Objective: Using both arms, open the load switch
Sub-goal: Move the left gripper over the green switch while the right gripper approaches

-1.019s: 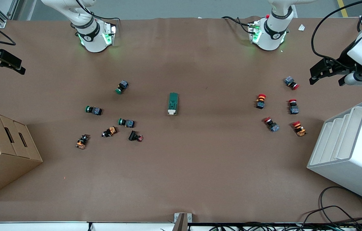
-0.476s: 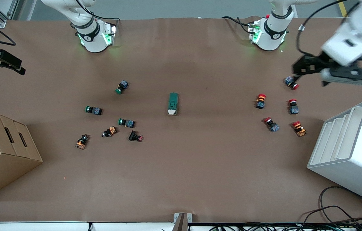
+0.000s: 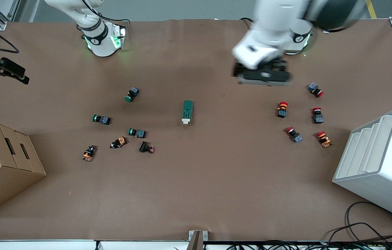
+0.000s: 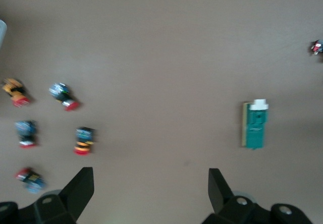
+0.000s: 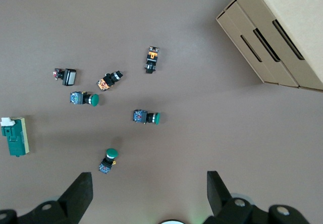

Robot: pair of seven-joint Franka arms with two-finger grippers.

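Note:
The load switch [image 3: 188, 112] is a dark green block with a white lever tab, lying flat at the middle of the table. It also shows in the left wrist view [image 4: 255, 124] and the right wrist view [image 5: 14, 135]. My left gripper [image 3: 261, 75] hangs over bare table near its own base, apart from the switch. In its wrist view the left gripper [image 4: 150, 186] is open and holds nothing. My right gripper [image 3: 20, 74] hovers at the right arm's end of the table, beyond the cardboard box. The right gripper [image 5: 149, 186] is open too, over bare table.
Several green and orange push buttons [image 3: 136, 132] lie toward the right arm's end. Several red ones [image 3: 282, 109] lie toward the left arm's end. A cardboard box [image 3: 1, 163] and a white stepped rack [image 3: 380, 163] stand at the two ends. Cables [image 3: 366, 232] trail at the table's front corner.
The left arm has swung fast from its end of the table, over the red buttons, toward the middle. The right gripper has shifted only slightly.

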